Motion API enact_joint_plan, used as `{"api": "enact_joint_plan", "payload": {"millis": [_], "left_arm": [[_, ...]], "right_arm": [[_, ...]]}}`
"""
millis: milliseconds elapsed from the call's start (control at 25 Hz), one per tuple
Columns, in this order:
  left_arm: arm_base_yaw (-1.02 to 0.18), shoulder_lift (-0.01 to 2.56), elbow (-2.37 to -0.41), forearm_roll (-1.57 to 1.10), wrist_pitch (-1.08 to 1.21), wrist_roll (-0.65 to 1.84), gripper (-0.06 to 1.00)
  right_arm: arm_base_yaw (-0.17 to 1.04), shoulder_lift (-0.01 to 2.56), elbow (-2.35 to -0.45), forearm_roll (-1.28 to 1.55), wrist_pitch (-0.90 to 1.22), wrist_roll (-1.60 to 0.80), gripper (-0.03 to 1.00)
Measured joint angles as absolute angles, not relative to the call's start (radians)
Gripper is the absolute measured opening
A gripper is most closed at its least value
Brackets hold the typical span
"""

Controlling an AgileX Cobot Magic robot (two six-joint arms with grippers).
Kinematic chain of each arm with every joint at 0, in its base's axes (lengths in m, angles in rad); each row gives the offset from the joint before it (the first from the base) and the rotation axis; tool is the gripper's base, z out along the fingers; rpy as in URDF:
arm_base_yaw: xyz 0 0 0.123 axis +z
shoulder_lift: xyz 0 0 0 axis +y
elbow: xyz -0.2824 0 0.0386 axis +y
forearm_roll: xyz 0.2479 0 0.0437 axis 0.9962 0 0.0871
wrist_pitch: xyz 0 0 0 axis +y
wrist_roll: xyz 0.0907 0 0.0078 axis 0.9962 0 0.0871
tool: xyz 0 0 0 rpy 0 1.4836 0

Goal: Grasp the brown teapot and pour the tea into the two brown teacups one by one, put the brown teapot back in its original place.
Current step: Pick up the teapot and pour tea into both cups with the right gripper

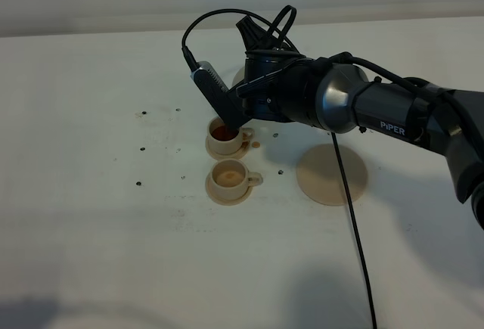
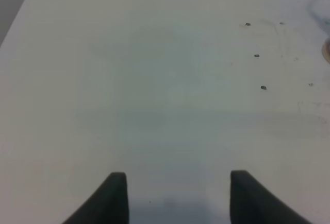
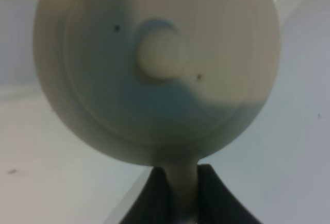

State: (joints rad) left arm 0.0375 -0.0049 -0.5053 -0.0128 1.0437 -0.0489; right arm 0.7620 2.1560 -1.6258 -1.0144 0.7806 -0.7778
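Currently the right hand (image 3: 179,185) is clamped on the handle of the teapot (image 3: 154,80), which is held off the bench (image 1: 106,223) by the farther cup (image 1: 224,135); that cup holds reddish-brown tea. Just beside it stands the nearer cup (image 1: 229,177). Off right lies the big saucer (image 1: 331,175). On the left hand (image 2: 178,177), fingers apart, over bench.

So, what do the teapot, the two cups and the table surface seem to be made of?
The brown teapot: likely unglazed clay; pale tan, matte, no gloss, faint concentric lines. The far teacup and near teacup: seemingly the same matte tan ceramic. The table: white, dull, smooth; board or covering, I cannot tell.
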Motion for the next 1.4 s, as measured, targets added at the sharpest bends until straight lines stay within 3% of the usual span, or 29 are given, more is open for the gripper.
{"api": "enact_joint_plan", "payload": {"millis": [1400], "left_arm": [[0.037, -0.005, -0.505, -0.013, 1.044, -0.049, 0.45]], "right_arm": [[0.762, 2.156, -1.626, -1.019, 0.739, -0.884, 0.12]]}}
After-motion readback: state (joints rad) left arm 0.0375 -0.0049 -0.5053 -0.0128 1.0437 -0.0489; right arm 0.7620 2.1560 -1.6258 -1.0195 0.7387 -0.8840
